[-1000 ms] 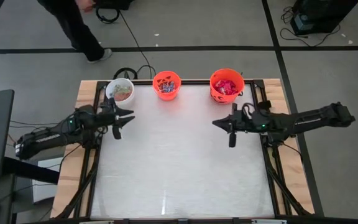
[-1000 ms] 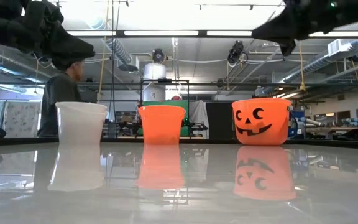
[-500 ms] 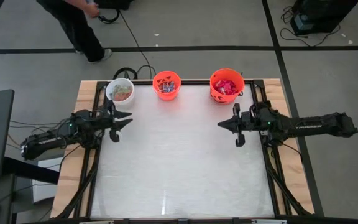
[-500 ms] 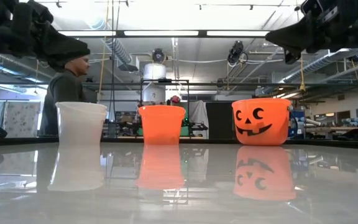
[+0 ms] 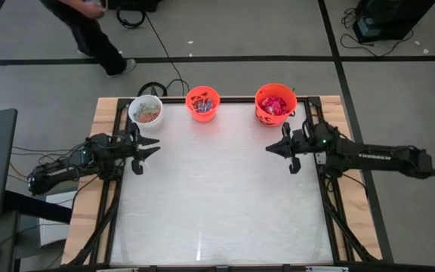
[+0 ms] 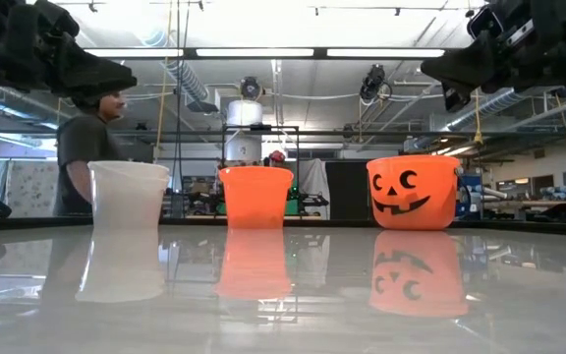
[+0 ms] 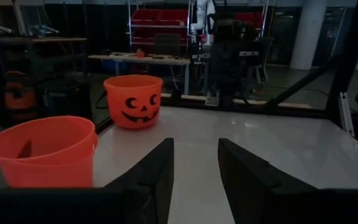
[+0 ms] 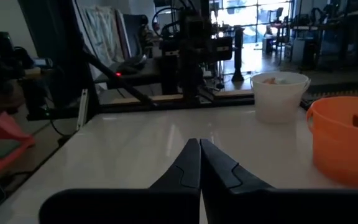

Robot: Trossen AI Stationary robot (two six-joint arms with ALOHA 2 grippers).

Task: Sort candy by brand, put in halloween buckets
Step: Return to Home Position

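Ranged along the far edge of the table [image 5: 217,204]: three smooth round plastic pails, namely the white bucket [image 6: 126,195], the small orange bucket [image 6: 254,197] and the larger orange bucket [image 6: 413,192] with its black jack-o'-lantern face. Filled with the candy [image 5: 276,104]: shiny red packets in the larger, mixed small pieces in the other two. Pale, glossy tabletop mirroring the pails; beyond, a workshop under strip lights, with a person [image 6: 82,147] behind the white pail. Left gripper [image 5: 155,145] near the white pail, fingers spread; right gripper [image 5: 270,149] below the larger pail, fingers pressed together. Both drawn back outward since a second ago
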